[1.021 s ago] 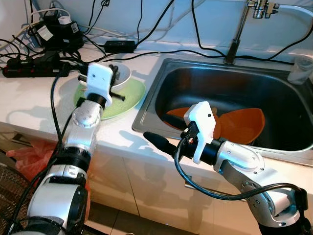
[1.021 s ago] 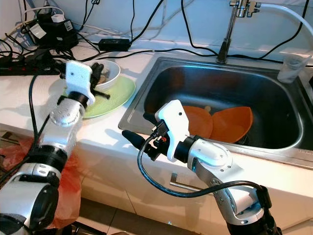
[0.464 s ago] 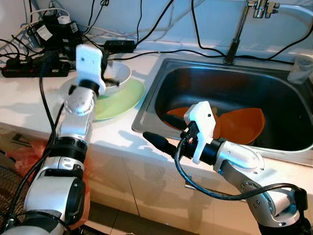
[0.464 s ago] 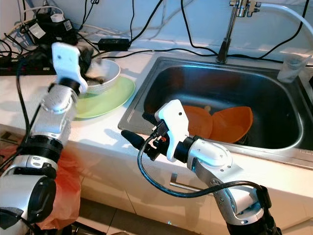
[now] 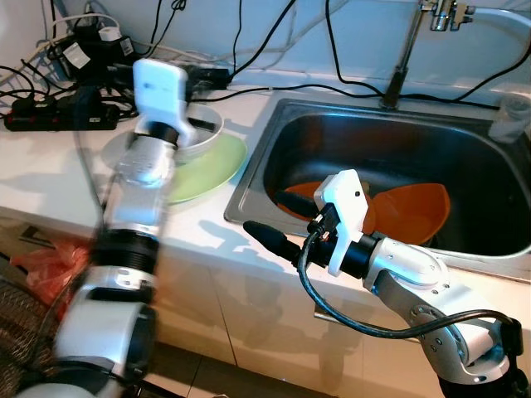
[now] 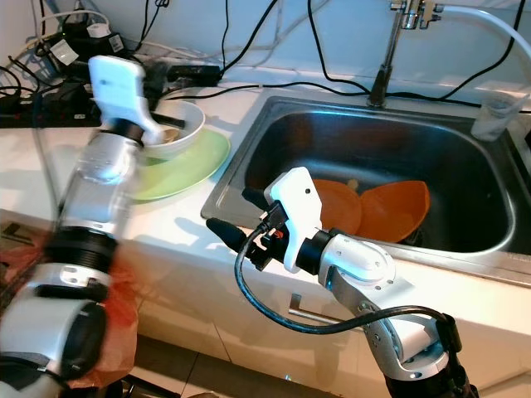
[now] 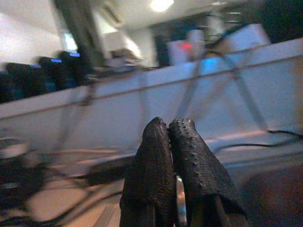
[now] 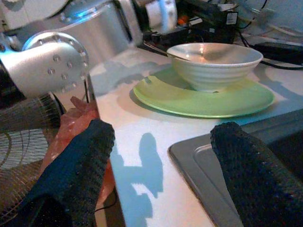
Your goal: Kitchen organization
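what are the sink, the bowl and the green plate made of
Sink: brushed stainless steel, going by its grey metallic sheen. Bowl: probably glazed ceramic, off-white with faint ridges and a soft gloss. Green plate: smooth and pale green with a slight gloss, either ceramic or melamine; the look leaves it open.

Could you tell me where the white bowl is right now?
The white bowl sits on the green plate on the counter to the robot's left of the sink, just in front of the tangle of cables.
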Motion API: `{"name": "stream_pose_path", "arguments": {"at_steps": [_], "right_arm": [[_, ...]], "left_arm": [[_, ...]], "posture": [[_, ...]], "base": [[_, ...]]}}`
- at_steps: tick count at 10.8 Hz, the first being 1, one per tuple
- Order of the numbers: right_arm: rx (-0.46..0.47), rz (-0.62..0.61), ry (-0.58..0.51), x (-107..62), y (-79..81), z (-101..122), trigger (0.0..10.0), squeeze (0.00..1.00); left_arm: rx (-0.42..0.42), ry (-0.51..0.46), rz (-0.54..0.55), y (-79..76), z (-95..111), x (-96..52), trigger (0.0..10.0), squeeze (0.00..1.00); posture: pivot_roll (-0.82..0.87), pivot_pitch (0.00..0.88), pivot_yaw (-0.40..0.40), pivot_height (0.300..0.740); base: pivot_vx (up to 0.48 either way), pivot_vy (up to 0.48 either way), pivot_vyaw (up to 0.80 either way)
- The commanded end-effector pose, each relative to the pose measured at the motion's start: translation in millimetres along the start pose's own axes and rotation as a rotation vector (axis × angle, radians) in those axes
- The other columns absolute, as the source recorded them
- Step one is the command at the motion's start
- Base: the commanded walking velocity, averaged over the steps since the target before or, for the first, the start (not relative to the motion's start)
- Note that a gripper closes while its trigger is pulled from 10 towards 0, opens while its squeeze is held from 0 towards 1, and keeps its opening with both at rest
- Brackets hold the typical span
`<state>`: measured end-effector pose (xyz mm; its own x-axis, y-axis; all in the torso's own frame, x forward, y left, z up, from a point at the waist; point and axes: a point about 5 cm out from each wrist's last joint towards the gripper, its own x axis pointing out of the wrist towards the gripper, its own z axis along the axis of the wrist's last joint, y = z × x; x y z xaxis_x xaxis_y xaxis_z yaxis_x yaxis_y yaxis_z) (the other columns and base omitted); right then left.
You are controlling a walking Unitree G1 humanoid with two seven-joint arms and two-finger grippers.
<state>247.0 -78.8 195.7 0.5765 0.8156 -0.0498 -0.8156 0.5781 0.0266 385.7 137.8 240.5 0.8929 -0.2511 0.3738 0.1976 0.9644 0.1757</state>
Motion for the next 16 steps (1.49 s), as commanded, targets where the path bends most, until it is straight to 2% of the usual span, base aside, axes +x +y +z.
{"name": "stream_pose_path", "arguments": {"at_steps": [1, 5, 6, 7, 12, 15, 16], "right_arm": [[-0.015, 0.008, -0.022, -0.2, 0.4, 6.4, 10.0, 0.00], [-0.033, -0.033, -0.038, -6.7, 0.5, 11.5, 10.0, 0.00], [-0.040, -0.052, -0.035, -8.7, -1.4, 11.8, 10.0, 0.00], [-0.064, -0.111, -0.021, -16.1, -6.8, 11.7, 10.0, 0.00], [-0.115, -0.240, 0.043, -41.4, -12.1, 13.6, 10.0, 0.00], [-0.134, -0.280, 0.101, -52.6, -13.0, 14.7, 10.0, 0.00], [-0.132, -0.285, 0.110, -54.6, -11.7, 14.7, 10.0, 0.00]], "left_arm": [[-0.007, -0.032, -0.076, -15.1, 5.5, 2.2, 0.0, 0.00], [-0.085, -0.022, -0.231, -52.7, -0.4, 4.6, 0.0, 0.00], [-0.094, -0.016, -0.249, -56.8, -2.1, 4.8, 0.0, 0.00], [-0.123, 0.009, -0.303, -69.7, -8.4, 4.2, 0.0, 0.00], [-0.235, 0.108, -0.405, -114.4, -30.1, -1.8, 0.0, 0.00], [-0.295, 0.174, -0.417, -130.8, -40.9, -5.7, 2.2, 0.00], [-0.310, 0.200, -0.441, -137.0, -43.6, -6.8, 4.6, 0.00]], "posture": [[-0.11, 0.000, 0.079, 0.740], [-0.16, 0.000, 0.114, 0.740], [-0.17, 0.000, 0.123, 0.740], [-0.20, 0.000, 0.145, 0.740], [-0.31, 0.000, 0.162, 0.740], [-0.36, 0.000, 0.161, 0.740], [-0.36, 0.000, 0.162, 0.740]], "base": [[0.000, 0.000, 0.00], [0.000, 0.000, 0.00], [0.000, 0.000, 0.00], [0.000, 0.000, 0.00], [0.000, 0.000, 0.00], [0.000, 0.000, 0.00], [0.000, 0.000, 0.00]]}}
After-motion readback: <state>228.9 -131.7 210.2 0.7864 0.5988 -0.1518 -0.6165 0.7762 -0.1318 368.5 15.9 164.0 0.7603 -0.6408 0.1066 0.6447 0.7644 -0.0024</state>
